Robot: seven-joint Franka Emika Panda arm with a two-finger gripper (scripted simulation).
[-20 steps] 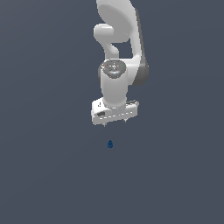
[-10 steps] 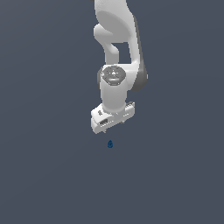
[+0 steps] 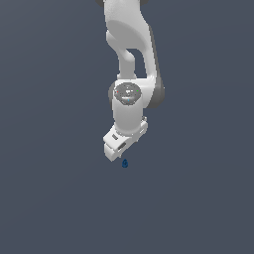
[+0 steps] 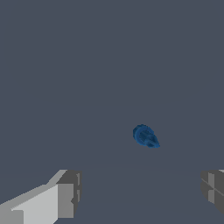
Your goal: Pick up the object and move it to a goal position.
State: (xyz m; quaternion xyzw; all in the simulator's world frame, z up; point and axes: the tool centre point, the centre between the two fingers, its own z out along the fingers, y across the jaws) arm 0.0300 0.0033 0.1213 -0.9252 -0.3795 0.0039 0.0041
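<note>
The object [image 3: 124, 163] is a tiny dark-blue rounded blob with a faint lighter mark, lying on the grey floor. In the exterior view my white gripper [image 3: 120, 155] hangs just above it, turned at an angle. In the wrist view the object [image 4: 145, 136] lies between and beyond my two fingertips [image 4: 65, 197], which stand wide apart with nothing between them. The gripper [image 4: 142, 192] is open and empty.
The grey floor [image 3: 198, 198] spreads flat on all sides. My white arm [image 3: 130, 74] rises above the gripper in the exterior view.
The gripper has come down closer to the object and has turned about its own axis. The object has not moved.
</note>
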